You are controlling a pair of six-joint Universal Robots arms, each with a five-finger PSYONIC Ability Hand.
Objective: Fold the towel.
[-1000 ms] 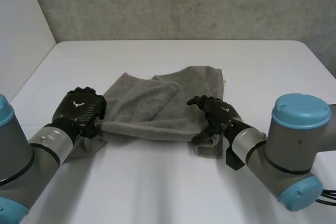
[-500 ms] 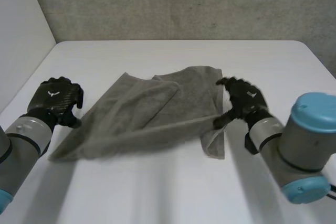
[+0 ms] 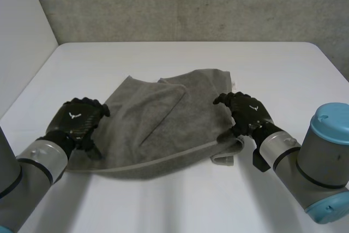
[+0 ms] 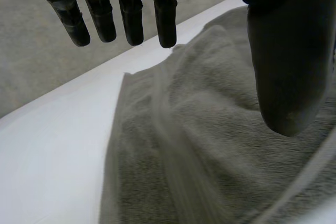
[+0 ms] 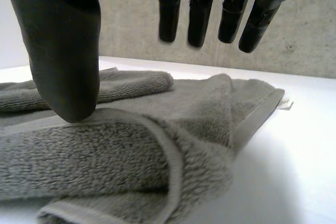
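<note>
Towel (image 3: 163,124): let go, spread open again near the table's (image 3: 174,58) front edge.
My left hand (image 3: 80,119), right hand (image 3: 248,114): fingers spread, pinching nothing.
Fold: undone.

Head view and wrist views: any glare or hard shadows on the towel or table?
Head view: diffuse light, no glare on the table; the towel casts just a thin soft shadow along its near edge. Right wrist view: the towel's folded hem is dark underneath, its pile evenly lit. Left wrist view: table beside the towel bright, not washed out.

White table (image 3: 180,58), grey concrete wall (image 3: 191,4), white side wall (image 3: 22,25)
</note>
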